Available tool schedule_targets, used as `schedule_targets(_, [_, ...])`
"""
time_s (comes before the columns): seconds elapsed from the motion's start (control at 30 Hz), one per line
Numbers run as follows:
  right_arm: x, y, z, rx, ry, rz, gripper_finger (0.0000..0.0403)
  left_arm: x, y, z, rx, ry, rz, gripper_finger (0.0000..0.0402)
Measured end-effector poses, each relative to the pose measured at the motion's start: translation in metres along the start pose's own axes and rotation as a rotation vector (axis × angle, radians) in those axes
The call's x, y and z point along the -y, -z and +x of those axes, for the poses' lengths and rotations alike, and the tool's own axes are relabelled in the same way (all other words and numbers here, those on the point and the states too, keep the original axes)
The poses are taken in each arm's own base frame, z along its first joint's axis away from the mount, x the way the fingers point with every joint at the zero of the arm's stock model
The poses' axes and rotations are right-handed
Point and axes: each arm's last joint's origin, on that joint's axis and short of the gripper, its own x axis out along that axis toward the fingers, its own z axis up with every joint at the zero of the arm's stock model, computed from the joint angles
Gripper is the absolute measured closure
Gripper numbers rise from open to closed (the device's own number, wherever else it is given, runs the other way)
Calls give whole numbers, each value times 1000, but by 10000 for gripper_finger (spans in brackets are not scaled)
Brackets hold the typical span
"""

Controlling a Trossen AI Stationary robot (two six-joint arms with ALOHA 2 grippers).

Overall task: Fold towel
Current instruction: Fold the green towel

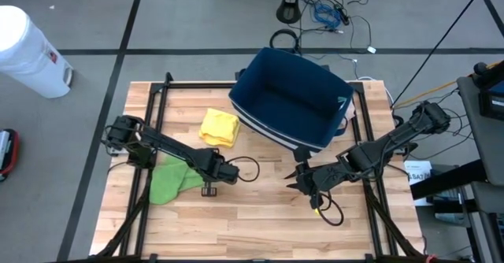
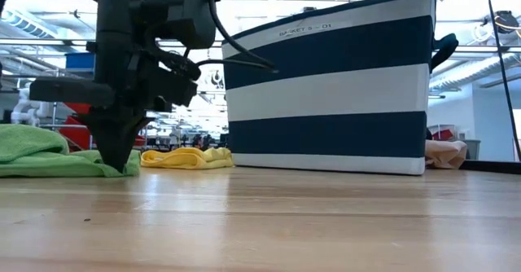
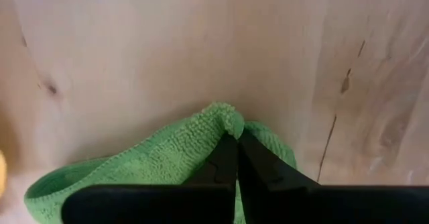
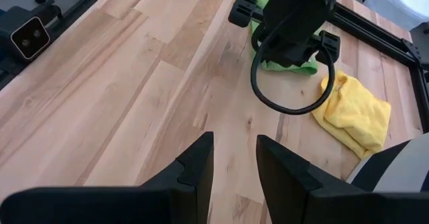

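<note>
The left arm reaches from the worktop's left edge toward its middle, wrist bent down, its hand (image 1: 208,189) low at the surface with fingers (image 3: 231,163) pressed together, pinching a towel (image 1: 168,180) edge. The right arm stretches in from the right edge, its hand (image 1: 298,179) held above the worktop, fingers (image 4: 198,163) parted and empty.

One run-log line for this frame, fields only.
left gripper: shut on green towel corner | right gripper: open, empty, above bare table | yellow towel: untouched
</note>
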Motion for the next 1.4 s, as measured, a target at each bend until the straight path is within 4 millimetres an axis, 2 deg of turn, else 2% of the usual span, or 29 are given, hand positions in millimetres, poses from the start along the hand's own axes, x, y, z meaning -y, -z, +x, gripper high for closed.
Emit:
schedule_targets(0.17, [0, 0, 0, -2, 0, 1, 303, 0, -1, 3, -10, -2, 2, 376])
schedule_targets(0.5, [0, 0, 0, -1, 1, -1, 303, -8, 3, -10, 16, 6, -25, 341])
schedule_targets(0.8, [0, 0, 0, 2, 1, 0, 303, -9, -1, -10, 29, 152, -41, 308])
schedule_targets(1.4, [0, 0, 0, 1, 1, -1, 303, -8, -1, -11, 10, 258, -21, 221])
